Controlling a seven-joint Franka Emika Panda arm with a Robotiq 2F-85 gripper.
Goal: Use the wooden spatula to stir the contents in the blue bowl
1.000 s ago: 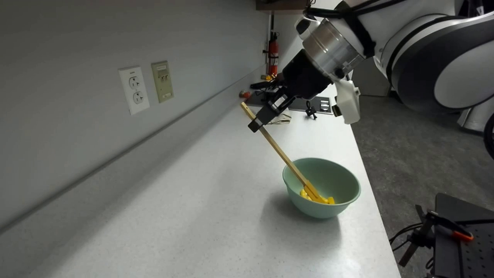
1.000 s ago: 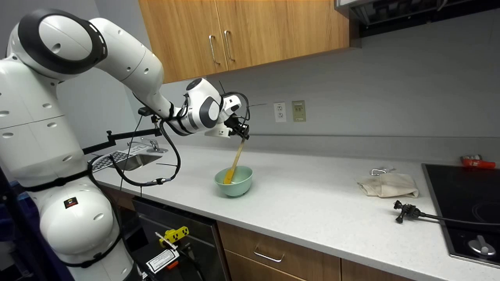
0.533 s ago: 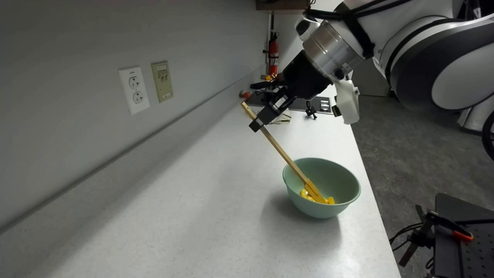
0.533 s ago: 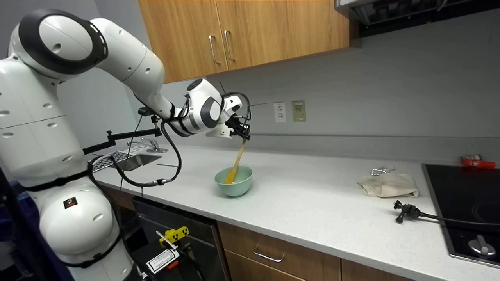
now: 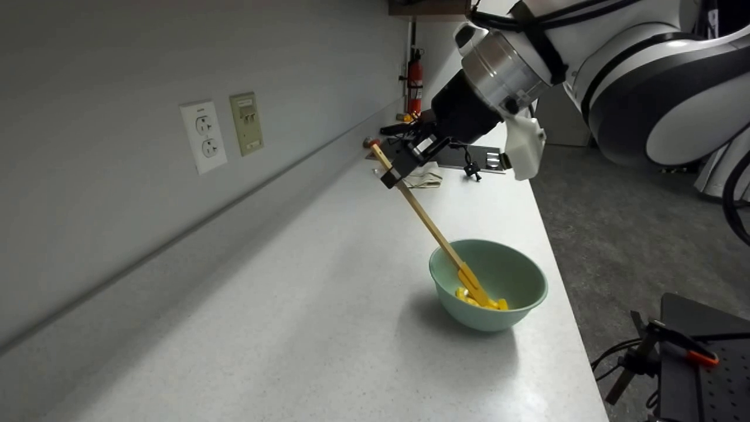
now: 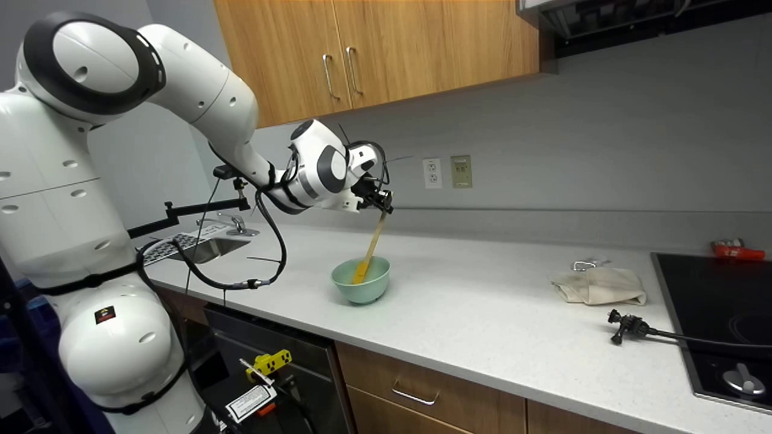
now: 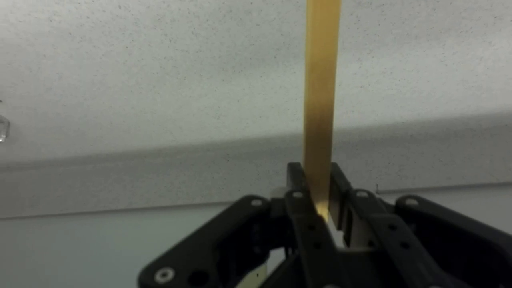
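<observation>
Wooden spatula (image 5: 429,227) is clamped high by gripper (image 7: 318,178), presumably for reach into blue bowl (image 5: 505,269) near front edge of worktop (image 5: 281,316).

I hold a wooden spatula (image 7: 321,88) by its handle in my gripper (image 7: 318,174), the black fingers (image 7: 295,176) closed against either side of the wood. The straight handle runs from between them to the top edge of the wrist view, a brighter patch of wood showing just below the fingertips. Beyond it are a pale, dark-flecked counter (image 7: 160,88), a greyer speckled strip (image 7: 120,188) and a plain wall (image 7: 100,248). A small glassy item (image 7: 3,129) is cut off at left; a yellowish patch (image 7: 253,280), mostly hidden behind my fingers, cannot be identified.
</observation>
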